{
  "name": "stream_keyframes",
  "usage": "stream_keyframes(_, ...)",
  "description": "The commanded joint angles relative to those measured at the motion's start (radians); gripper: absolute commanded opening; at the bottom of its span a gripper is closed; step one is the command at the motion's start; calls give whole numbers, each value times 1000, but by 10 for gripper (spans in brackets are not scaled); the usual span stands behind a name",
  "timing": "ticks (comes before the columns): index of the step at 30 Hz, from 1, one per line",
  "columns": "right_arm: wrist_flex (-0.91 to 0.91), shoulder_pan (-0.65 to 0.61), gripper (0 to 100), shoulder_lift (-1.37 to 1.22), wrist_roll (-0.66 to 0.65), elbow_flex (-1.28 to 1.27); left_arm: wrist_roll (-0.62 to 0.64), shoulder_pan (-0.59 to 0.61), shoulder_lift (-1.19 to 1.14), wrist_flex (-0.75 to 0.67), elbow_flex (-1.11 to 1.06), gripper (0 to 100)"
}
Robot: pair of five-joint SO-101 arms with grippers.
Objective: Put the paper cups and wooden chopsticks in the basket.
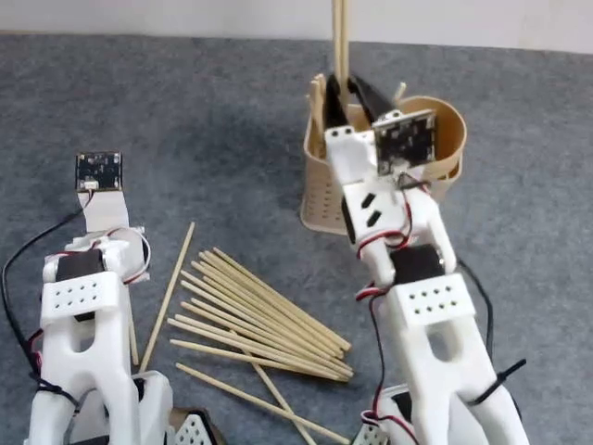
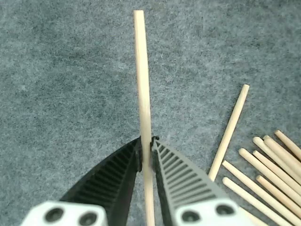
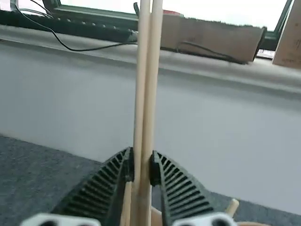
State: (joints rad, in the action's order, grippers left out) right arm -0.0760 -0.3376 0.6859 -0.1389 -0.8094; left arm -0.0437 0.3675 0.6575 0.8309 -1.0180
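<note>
Two-arm workspace seen from the high, left wrist and right wrist views. We see the right gripper (image 3: 141,159) pinching two wooden chopsticks (image 3: 146,70) side by side between its ribbed black fingers. Both are pale, smooth, round sticks, held upright. In the high view this pair (image 1: 340,37) rises straight above the basket (image 1: 320,199) and runs past the picture's top edge. The right gripper (image 1: 345,93) sits directly over the basket's opening.

The basket is beige with a slotted wall and stands on the grey carpet (image 1: 185,111) towards the far side. A few stick ends (image 1: 318,93) already poke up from inside it.

We find the left gripper (image 2: 146,143) pressed together on a single chopstick (image 2: 142,70). It is of the same light wood with a blunt, square-cut tip and points straight ahead of the claw over the carpet. We cannot tell whether it touches the carpet.

The loose chopsticks (image 1: 259,320) lie in a fanned heap on the carpet between the two arms — roughly parallel, some crossing near the front edge. Their rounded ends (image 2: 263,165) show just beside the left claw. A lone chopstick (image 1: 171,287) lies apart from the heap, on the left arm's side, at a steeper angle.
</note>
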Motion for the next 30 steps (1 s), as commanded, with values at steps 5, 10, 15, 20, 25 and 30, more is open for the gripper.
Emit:
stream_keyframes(5,-25,24,9,7,32,-53,9,15,33,-17,4,6)
stream_keyframes(10,-22,24,31,15,28,-81,9,15,33,-17,4,6)
stream_keyframes(15,-18,24,121,18,32,-81,9,15,33,-17,4,6)
stream_keyframes(20,18,24,120,137,32,-88,9,15,33,-17,4,6)
stream_keyframes(25,200,18,120,302,32,-88,9,15,33,-17,4,6)
stream_keyframes(30,395,16,119,429,32,-88,9,15,33,-17,4,6)
